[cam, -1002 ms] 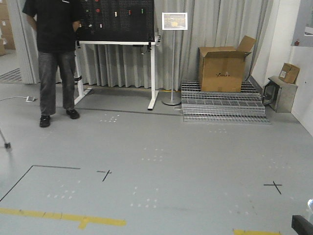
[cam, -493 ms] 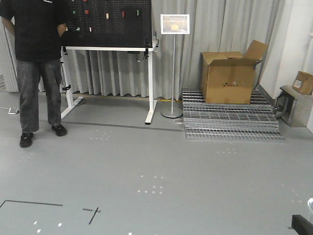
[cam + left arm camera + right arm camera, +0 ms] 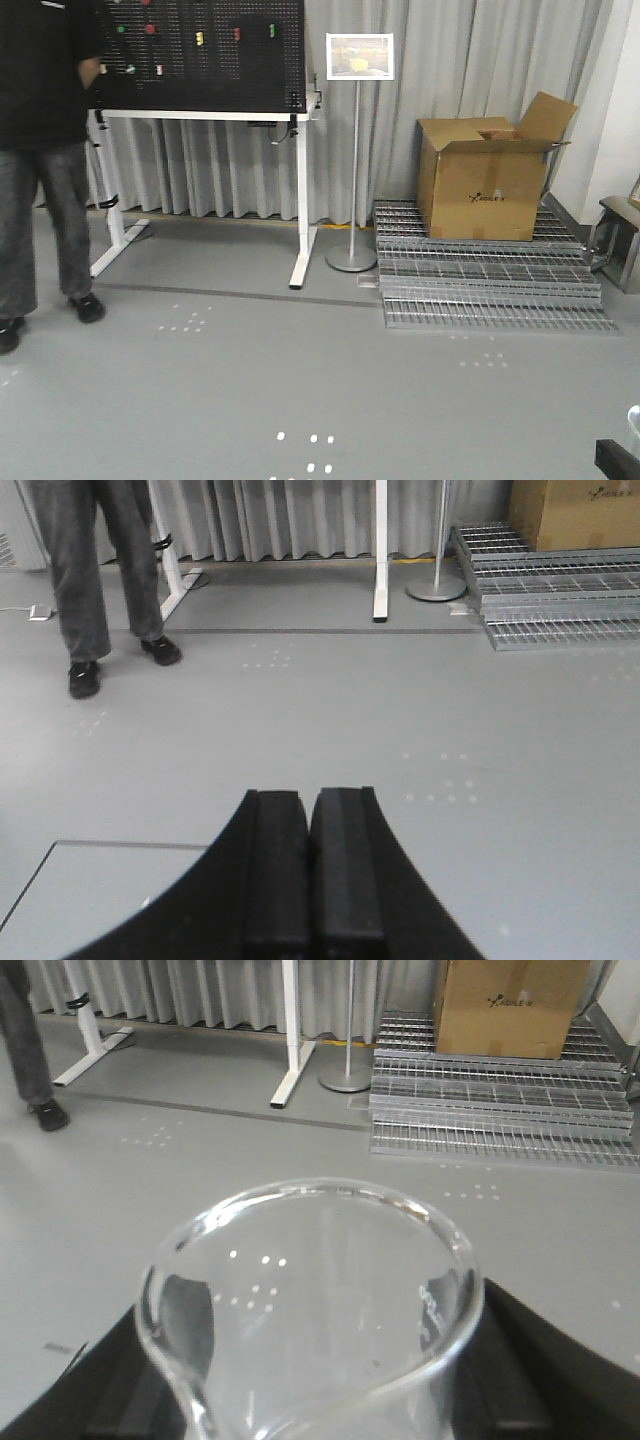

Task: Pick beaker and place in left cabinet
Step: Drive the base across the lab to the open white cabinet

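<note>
The beaker (image 3: 310,1300) is a clear glass cylinder with a pour spout and faint markings. It fills the lower half of the right wrist view. My right gripper (image 3: 315,1365) is shut on it, with a black finger on each side, and holds it above the grey floor. A sliver of glass (image 3: 634,420) and a black gripper part show at the bottom right of the front view. My left gripper (image 3: 312,810) is shut and empty above the floor. The left cabinet is out of view.
A person in black (image 3: 40,160) stands at the far left, beside a black pegboard on a white stand (image 3: 200,60). A sign on a pole (image 3: 355,150), a cardboard box (image 3: 490,180) and stacked metal grates (image 3: 480,275) stand along the curtain.
The whole front view has come nearer. The floor tape marks have slid down out of view, the person has shifted to the left edge, and the box has grown larger.
</note>
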`<state>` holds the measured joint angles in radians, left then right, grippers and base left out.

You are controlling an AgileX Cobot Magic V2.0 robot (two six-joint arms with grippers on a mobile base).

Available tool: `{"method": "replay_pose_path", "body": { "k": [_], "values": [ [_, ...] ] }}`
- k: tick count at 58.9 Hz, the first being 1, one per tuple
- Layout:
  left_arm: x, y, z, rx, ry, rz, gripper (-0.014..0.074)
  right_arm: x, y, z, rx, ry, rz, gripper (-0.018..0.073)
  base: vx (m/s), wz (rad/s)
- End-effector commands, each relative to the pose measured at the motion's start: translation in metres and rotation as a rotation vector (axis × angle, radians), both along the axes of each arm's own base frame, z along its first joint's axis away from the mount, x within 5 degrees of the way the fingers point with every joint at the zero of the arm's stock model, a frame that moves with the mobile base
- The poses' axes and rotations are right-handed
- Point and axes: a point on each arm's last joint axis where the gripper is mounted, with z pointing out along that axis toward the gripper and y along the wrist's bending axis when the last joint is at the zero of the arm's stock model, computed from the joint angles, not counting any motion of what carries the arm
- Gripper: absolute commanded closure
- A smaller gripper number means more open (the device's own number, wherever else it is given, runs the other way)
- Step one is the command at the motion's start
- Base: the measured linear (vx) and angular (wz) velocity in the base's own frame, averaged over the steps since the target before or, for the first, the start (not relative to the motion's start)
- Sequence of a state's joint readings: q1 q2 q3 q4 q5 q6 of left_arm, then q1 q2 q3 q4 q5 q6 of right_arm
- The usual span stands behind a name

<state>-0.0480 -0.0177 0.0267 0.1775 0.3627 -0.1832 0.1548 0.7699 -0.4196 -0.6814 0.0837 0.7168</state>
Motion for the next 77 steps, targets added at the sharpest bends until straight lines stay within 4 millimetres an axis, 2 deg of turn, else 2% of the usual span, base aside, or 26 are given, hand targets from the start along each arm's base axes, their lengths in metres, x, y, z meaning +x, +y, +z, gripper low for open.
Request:
{"method": "replay_pose_path", "body": {
  "k": [1, 49, 77],
  "values": [
    [0.0006, -0.0014, 0.0123, -0.004, -0.099, -0.018, 0.0593, 0.0020, 0.0030, 0.0169, 0.008, -0.091, 0.038, 0.0561, 0.72, -0.15],
    [0.0006, -0.0014, 0.0123, -0.004, -0.099, -0.018, 0.0593, 0.0026, 0.0031, 0.0164, 0.008, -0.088, 0.038, 0.0561, 0.69, -0.21],
    [0.0006, -0.0014, 0.0123, -0.004, -0.099, -0.018, 0.0593, 0.0026, 0.0033, 0.0166, 0.009, -0.090, 0.040, 0.0561, 0.61, -0.49]
  ]
}}
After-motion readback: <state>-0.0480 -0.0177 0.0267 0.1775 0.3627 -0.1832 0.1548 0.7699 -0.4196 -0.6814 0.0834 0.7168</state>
